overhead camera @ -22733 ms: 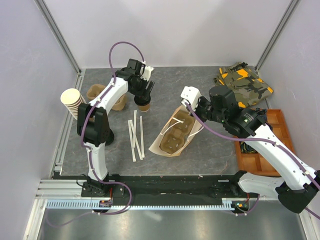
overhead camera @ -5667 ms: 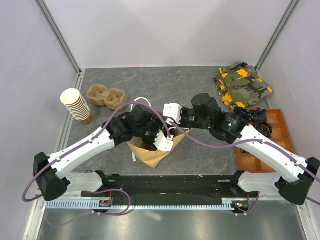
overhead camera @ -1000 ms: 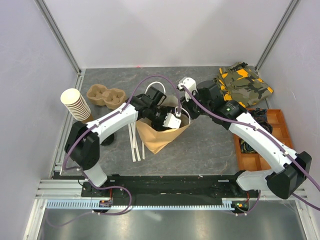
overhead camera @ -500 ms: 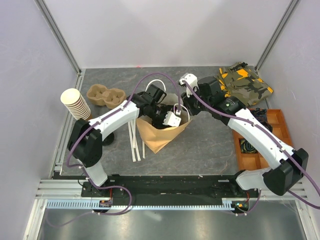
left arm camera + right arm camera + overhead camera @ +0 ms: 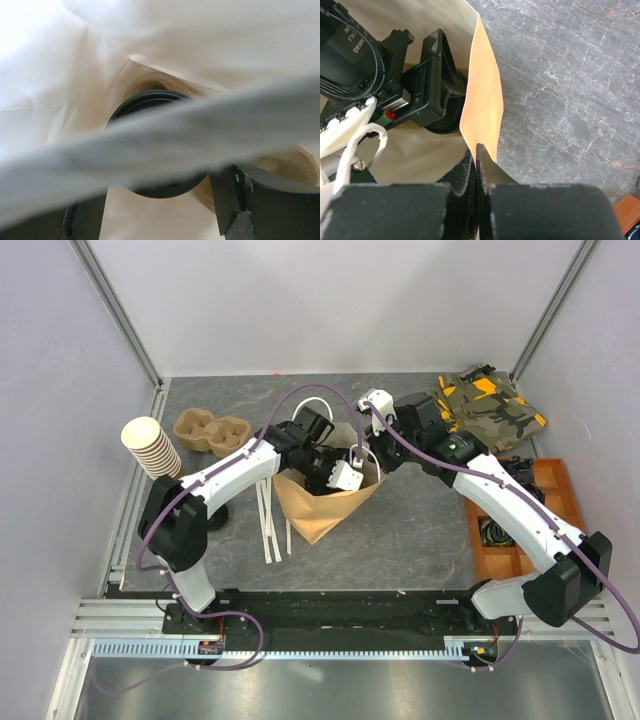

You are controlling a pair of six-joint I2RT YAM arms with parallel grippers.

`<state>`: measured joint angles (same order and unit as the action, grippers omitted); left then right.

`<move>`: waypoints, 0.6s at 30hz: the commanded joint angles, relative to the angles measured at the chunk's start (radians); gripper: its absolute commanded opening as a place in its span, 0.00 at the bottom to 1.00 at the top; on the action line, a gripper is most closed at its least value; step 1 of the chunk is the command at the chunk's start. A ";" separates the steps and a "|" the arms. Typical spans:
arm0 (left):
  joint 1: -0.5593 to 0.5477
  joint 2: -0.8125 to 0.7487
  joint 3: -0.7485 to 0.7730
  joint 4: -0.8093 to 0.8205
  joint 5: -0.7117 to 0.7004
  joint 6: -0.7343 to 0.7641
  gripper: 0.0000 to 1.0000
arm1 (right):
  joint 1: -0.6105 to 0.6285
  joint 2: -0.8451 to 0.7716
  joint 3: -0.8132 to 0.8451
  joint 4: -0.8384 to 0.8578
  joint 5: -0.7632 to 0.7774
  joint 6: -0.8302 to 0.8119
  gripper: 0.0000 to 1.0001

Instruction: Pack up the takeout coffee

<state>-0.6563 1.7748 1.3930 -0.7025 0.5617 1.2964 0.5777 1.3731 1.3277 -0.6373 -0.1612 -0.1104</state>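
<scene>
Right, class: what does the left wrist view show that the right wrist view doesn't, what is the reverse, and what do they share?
Left wrist only: a clear look at the takeout coffee, its black lid sitting between the left claw fingers, and a blurred pale band across the picture. Right wrist only: the grey table, the right claw shut on the paper bag rim, and a white cord handle. Both: the bag's pale inside and the left claw.
</scene>
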 commanded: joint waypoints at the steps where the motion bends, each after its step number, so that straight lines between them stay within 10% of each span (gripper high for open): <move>1: 0.020 0.129 -0.068 -0.094 -0.154 0.044 0.48 | -0.001 0.004 0.025 -0.007 -0.024 0.002 0.00; 18: 0.018 -0.009 -0.008 -0.103 -0.131 0.001 0.77 | -0.002 0.006 0.018 0.005 -0.029 -0.011 0.00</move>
<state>-0.6563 1.7584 1.4109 -0.7216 0.5434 1.2957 0.5777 1.3739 1.3277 -0.6365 -0.1638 -0.1204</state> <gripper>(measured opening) 0.773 0.009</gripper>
